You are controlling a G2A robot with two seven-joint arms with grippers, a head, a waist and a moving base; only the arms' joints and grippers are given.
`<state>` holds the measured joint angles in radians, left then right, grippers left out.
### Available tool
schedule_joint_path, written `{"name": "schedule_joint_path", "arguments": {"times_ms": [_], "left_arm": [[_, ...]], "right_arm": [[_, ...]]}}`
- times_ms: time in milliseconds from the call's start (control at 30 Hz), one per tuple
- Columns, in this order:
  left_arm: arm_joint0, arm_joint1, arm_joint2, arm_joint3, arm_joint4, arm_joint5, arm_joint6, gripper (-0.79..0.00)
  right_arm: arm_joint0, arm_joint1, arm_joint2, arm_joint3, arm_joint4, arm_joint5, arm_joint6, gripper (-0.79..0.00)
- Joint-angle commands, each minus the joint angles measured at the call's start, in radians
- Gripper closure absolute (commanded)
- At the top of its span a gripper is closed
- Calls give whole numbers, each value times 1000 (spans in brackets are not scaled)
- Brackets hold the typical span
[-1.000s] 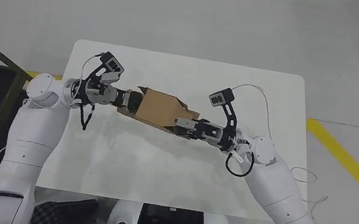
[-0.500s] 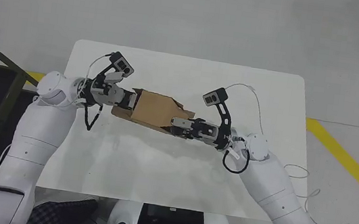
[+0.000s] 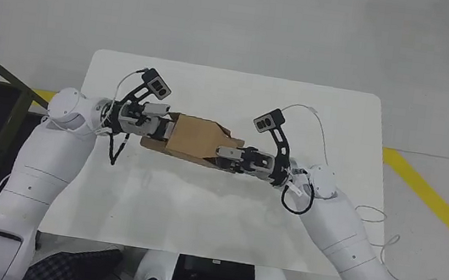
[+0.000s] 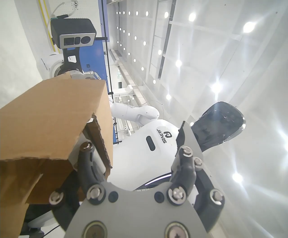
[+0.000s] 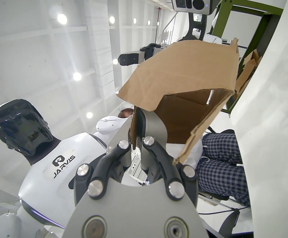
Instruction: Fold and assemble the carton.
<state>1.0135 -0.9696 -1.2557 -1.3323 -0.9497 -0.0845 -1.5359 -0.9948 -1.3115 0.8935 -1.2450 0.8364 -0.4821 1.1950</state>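
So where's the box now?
Top view: the box is over the middle of the table, between the left gripper and the right gripper, which pinches its flap.

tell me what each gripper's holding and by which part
The right gripper pinches the carton by the edge of an end flap. The left gripper, jaws open at the other end, clamps nothing.

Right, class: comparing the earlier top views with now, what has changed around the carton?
The left gripper slid in against the end of the carton, towards the other arm. The right gripper and the carton shifted slightly towards the left arm. Nothing was grasped or released: the right gripper stays shut on a flap, the left open.
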Motion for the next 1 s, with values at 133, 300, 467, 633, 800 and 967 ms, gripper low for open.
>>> {"name": "schedule_joint_path", "arguments": {"times_ms": [133, 300, 467, 633, 800, 967], "left_arm": [[-13, 21, 26, 14, 30, -58, 0, -283], [-26, 35, 51, 26, 75, -105, 0, -246], [-32, 47, 65, 24, 76, -125, 0, -89], [-33, 57, 73, 22, 54, -138, 0, 0], [-36, 63, 88, 24, 43, -144, 0, 0], [-39, 68, 88, 37, 24, -175, 0, 0]], "right_arm": [[-3, -1, 10, -4, -16, 13, -6, 0], [-1, 0, 22, -21, -37, 44, -11, 0], [-2, 4, 34, -43, -69, 79, -17, 0], [-7, 4, 39, -63, -88, 93, -27, 0], [-13, 4, 43, -74, -99, 96, -37, -299], [-36, 7, 78, -97, -94, 50, -78, -785]]}}
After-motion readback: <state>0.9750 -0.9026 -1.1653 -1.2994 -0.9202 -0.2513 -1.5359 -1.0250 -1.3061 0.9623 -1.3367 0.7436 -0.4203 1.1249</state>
